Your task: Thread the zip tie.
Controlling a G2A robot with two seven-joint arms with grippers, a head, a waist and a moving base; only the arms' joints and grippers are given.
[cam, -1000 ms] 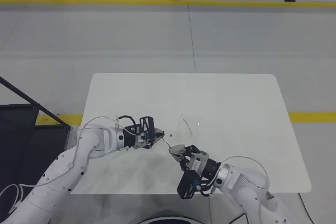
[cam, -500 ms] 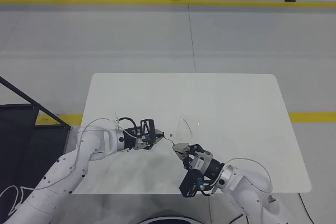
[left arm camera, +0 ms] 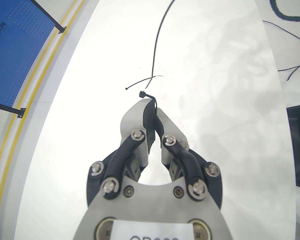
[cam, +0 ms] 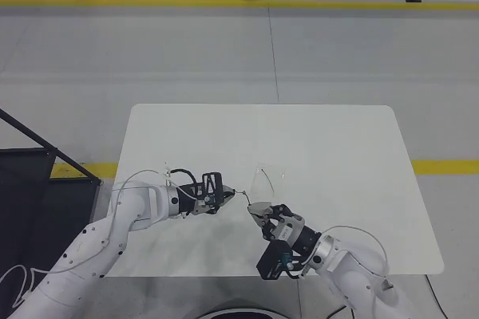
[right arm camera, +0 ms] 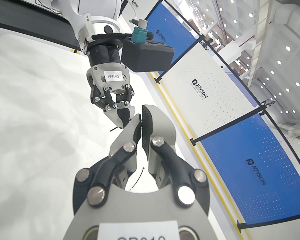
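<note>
While two grippers sit nearly tip to tip, we hold one zip tie (left arm camera: 147,96): left gripper (left arm camera: 152,111) clamps it, head just past its tips; right gripper (right arm camera: 140,124) pinches its strap. One loose tie (left arm camera: 137,83) lies beyond.

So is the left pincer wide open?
No, the left pincer is shut tight on the black zip tie, whose head pokes out past its tips.
</note>
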